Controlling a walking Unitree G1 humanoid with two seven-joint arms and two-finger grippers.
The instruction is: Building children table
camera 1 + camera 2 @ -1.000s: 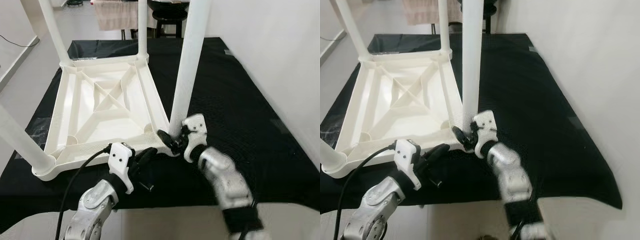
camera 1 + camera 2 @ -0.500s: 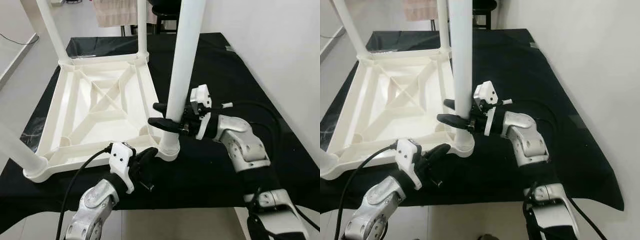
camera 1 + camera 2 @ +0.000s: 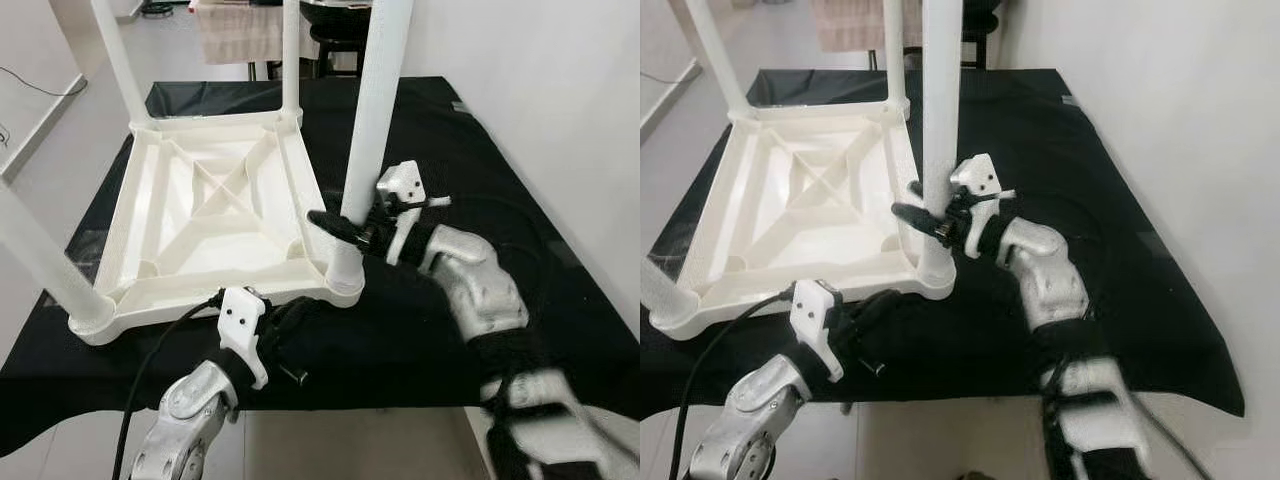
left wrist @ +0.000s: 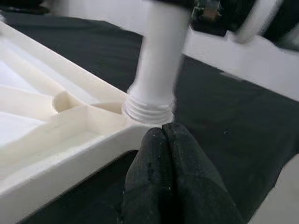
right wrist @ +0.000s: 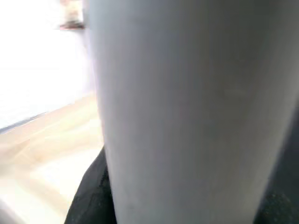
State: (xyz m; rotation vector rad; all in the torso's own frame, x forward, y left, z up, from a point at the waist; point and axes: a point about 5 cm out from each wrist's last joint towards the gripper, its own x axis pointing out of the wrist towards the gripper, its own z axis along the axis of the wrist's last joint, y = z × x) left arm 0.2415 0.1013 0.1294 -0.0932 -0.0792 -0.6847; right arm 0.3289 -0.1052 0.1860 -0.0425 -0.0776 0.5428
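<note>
Lower on the leg (image 3: 372, 110) now — right gripper (image 3: 345, 228) pinching it; left gripper (image 4: 162, 140) pressed together.

No text, label, brand, number or sign can be read in any of the views. The white plastic table (image 3: 215, 215) and its legs carry no legible marking.

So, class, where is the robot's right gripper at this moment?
The right gripper clasps the near-right table leg just above its socket in the upturned white tabletop.
</note>
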